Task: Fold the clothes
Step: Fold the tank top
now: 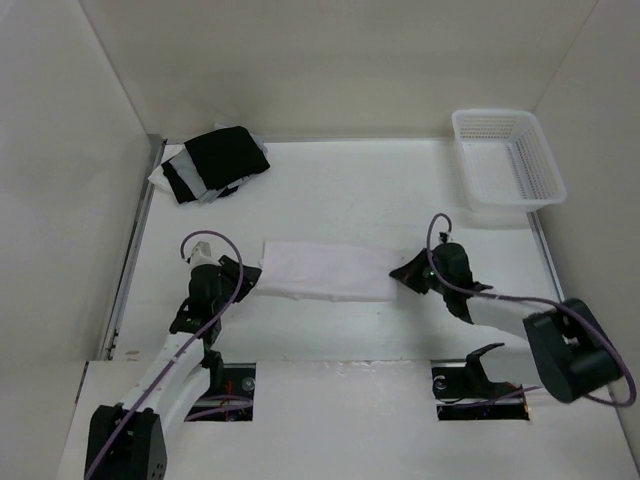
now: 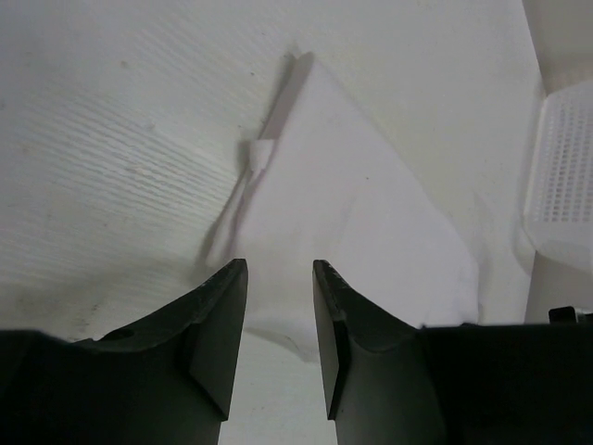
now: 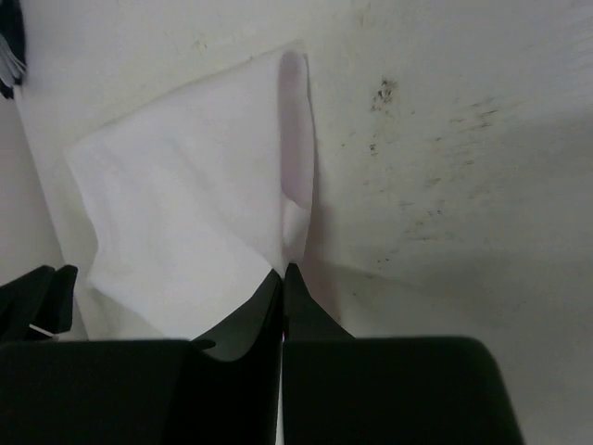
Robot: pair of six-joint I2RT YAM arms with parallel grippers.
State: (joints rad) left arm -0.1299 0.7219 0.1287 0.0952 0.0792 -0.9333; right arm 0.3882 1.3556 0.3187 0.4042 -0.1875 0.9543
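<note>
Black-and-white pile sits back left on the counter. Left tool has its jaws apart right at the left end of the clothes, a white strip lying flat mid-counter between the two arms. Right tool is pinched together on its right edge, which lifts a bit there. Basket sits back right, well apart from everything.

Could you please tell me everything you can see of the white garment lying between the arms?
The white garment is plain, thin, soft fabric, lying as a long flat band across the table. The right tool is shut at its right end, where a corner lifts as if pinched; the open left tool sits over its left end.
</note>
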